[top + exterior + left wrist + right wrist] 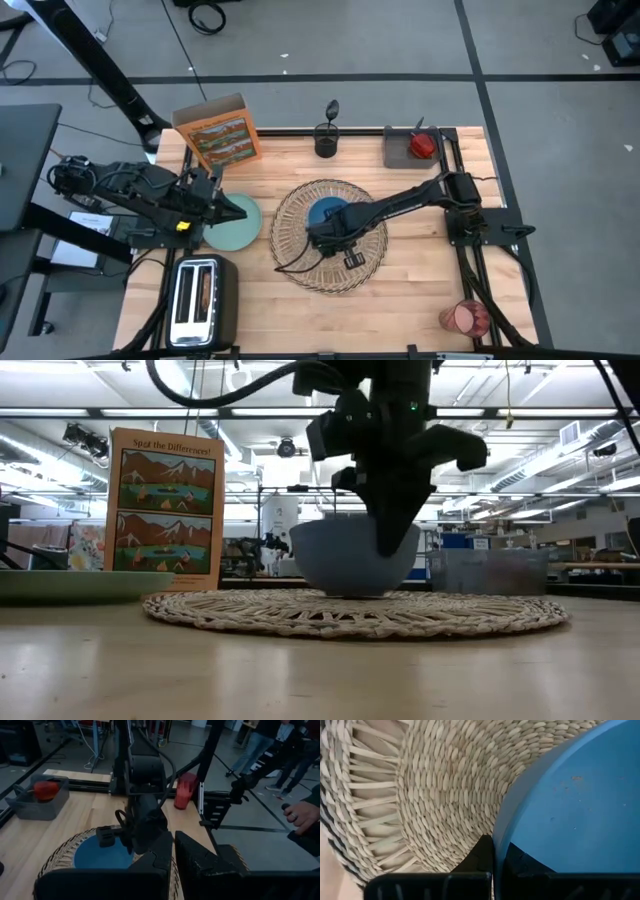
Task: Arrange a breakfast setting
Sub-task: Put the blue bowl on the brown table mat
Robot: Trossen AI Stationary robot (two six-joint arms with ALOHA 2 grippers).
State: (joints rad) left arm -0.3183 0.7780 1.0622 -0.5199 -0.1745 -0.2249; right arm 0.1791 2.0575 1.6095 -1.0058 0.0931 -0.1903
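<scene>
- Here the right gripper (pixel 322 235) is pinched on the rim of the blue bowl (pixel 328 212), one finger inside and one outside — the bowl sits on the wicker placemat (pixel 300 262) at mid-worktop.
- The left gripper (pixel 236 209) hangs over the pale teal plate (pixel 232 234), fingers pressed together, holding nothing.
- The orange cereal box (pixel 219 131) stands upright behind the plate.
- The red apple (pixel 424 146) lies in the grey tray (pixel 398 152) — the red cup (pixel 463 318) lies at the worktop's near right corner.

hidden: blue bowl (pixel 326 211) near rim, under right claw (pixel 322 238)
</scene>
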